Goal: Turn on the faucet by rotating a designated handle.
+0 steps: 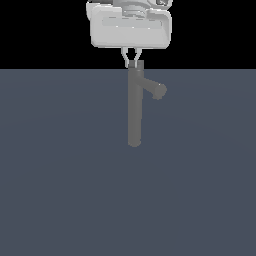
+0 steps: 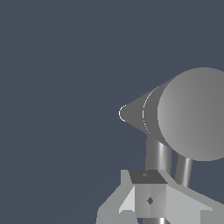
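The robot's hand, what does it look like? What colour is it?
The gripper is pale grey-white. It has a wide, boxy body with rounded corners, and two thin, light fingers curve down from it. In the wrist view the fingertip block looks angular and grey. No cables or markings show.

No text, label, brand, number or sign can be read anywhere in either view.
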`<state>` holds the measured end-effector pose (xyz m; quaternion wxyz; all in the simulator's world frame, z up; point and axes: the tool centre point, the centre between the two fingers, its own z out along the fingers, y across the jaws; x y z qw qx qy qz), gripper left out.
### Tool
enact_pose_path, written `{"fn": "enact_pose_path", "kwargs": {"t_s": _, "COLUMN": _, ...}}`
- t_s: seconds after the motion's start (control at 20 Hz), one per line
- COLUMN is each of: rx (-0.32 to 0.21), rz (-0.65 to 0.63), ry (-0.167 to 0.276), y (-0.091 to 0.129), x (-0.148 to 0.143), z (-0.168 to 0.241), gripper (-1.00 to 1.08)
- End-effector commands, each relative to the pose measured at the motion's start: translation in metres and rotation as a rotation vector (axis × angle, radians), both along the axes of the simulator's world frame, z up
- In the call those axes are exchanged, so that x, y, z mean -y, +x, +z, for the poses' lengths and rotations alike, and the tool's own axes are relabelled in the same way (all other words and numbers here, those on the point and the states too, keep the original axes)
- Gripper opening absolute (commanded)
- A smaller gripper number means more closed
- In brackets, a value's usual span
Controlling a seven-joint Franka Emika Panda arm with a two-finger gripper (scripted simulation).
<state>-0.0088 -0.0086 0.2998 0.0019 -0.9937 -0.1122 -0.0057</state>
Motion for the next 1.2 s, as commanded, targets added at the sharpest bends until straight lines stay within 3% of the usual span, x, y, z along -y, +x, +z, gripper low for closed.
{"fn": "enact_pose_path", "kwargs": {"t_s": 0.0, "rx": 0.0, "rz": 0.0, "ry": 0.0, "y": 0.0, "x": 0.0, "z": 0.0, "gripper": -1.0}}
{"fn": "enact_pose_path", "kwargs": {"t_s": 0.65, "rx": -0.011, "rz": -0.047, "ry": -0.005, "y": 0.023, "x": 0.072, "z": 0.001, "gripper": -1.0}}
{"fn": "enact_pose_path", "kwargs": {"t_s": 0.7, "rx": -0.011, "rz": -0.047, "ry": -0.005, "y": 0.023, "x": 0.072, "z": 0.001, "gripper": -1.0}}
{"fn": "enact_pose_path", "kwargs": {"t_s": 0.75, "rx": -0.039, "rz": 0.003, "ry": 0.011, "y": 0.011, "x": 0.035, "z": -0.001, "gripper": -1.0}}
{"fn": "enact_pose_path", "kwargs": {"t_s": 1.15, "rx": -0.028, "rz": -0.019, "ry": 0.004, "y": 0.037, "x": 0.052, "z": 0.0, "gripper": -1.0}}
